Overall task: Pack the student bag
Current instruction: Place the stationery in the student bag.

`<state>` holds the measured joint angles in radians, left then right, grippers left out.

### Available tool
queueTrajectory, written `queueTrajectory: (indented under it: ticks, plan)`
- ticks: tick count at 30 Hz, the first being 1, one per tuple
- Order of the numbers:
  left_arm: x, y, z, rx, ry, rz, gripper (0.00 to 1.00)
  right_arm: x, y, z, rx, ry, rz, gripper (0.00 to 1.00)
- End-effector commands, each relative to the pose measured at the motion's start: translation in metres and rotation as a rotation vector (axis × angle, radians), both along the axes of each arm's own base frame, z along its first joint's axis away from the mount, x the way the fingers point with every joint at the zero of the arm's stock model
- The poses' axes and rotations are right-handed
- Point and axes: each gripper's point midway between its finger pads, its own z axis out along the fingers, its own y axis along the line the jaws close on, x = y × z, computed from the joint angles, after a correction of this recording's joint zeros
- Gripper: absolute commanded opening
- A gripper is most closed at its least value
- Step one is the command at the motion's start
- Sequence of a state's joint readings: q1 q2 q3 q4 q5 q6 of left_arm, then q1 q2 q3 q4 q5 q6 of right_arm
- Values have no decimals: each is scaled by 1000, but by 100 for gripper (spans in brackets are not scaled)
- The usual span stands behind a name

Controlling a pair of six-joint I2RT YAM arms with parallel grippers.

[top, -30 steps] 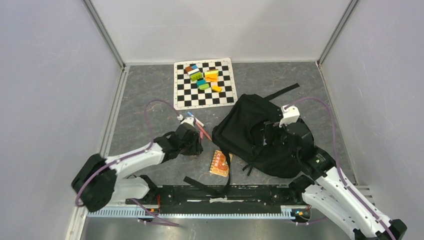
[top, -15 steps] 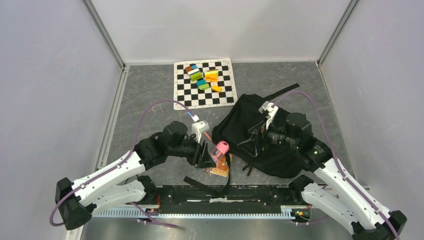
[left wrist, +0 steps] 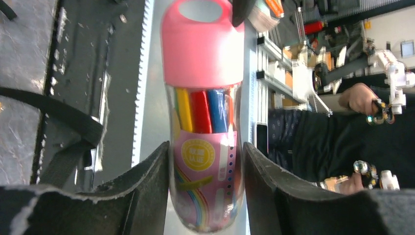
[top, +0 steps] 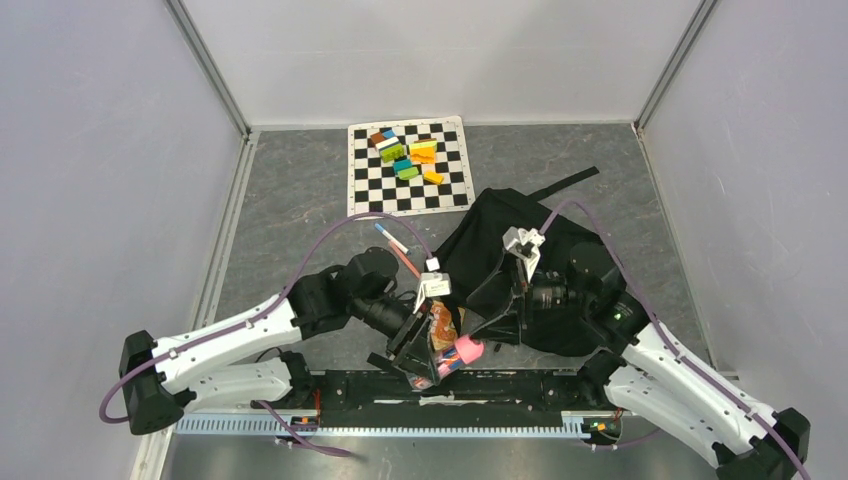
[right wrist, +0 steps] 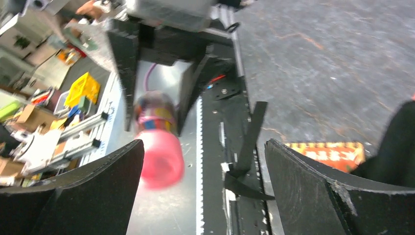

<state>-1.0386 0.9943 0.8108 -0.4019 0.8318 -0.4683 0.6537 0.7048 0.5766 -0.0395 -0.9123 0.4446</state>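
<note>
Marker jar (left wrist: 203,122) now at table (top: 300,190) edge, in left claw (left wrist: 205,147); right claw (right wrist: 204,146) agape

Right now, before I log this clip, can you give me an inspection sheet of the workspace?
Surface: grey mottled tabletop, no spills seen.
Job's things: large soft black fabric backpack slumped right of centre; clear pink-capped tub of coloured markers held near the front rail.
Clutter: black-and-white checkered mat at the far side carrying small coloured blocks; blue-and-white marker; red pen; orange printed booklet beside the backpack.
Grippers: left pincer closed on the tub; right pincer open, empty, facing the tub.
Cables: left purple cable and right purple cable arch above their arms.
Surroundings: pale walls; person beyond the rail.
</note>
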Motion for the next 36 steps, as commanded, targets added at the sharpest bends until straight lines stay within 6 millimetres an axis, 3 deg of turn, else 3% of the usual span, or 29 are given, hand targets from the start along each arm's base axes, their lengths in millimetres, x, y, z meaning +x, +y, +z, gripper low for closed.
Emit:
queueTrajectory:
  ticks: [1, 12, 20, 23, 24, 25, 26, 28, 31, 36]
  plan:
    - [18, -23, 55, -218, -150, 8, 16, -42, 12, 23, 116, -10, 186, 98]
    - [20, -27, 53, -217, -144, 14, 11, -41, 17, 21, 134, 5, 167, 96]
    - [20, -27, 51, -208, -142, 9, 11, -41, 18, 31, 171, -10, 159, 60]
    - [21, -27, 48, -203, -144, 13, 12, -38, 19, 31, 173, -11, 140, 38]
    - [23, -28, 48, -202, -150, 20, 14, -36, 19, 31, 174, -14, 129, 30]
    - [25, -28, 46, -198, -160, 33, 26, -33, 19, 31, 175, -23, 110, 20]
    - [30, -30, 45, -192, -178, 59, 56, -28, 19, 30, 166, -28, 79, 13]
    - [46, -32, 40, -168, -231, 138, 95, -13, 18, 25, 123, -61, -12, 1]
    - [78, -35, 32, -124, -328, 284, 100, 25, 6, 13, -19, -111, -238, 0]
    - [131, -43, 27, -87, -438, 519, 100, 83, -55, 8, -257, -193, -682, 0]
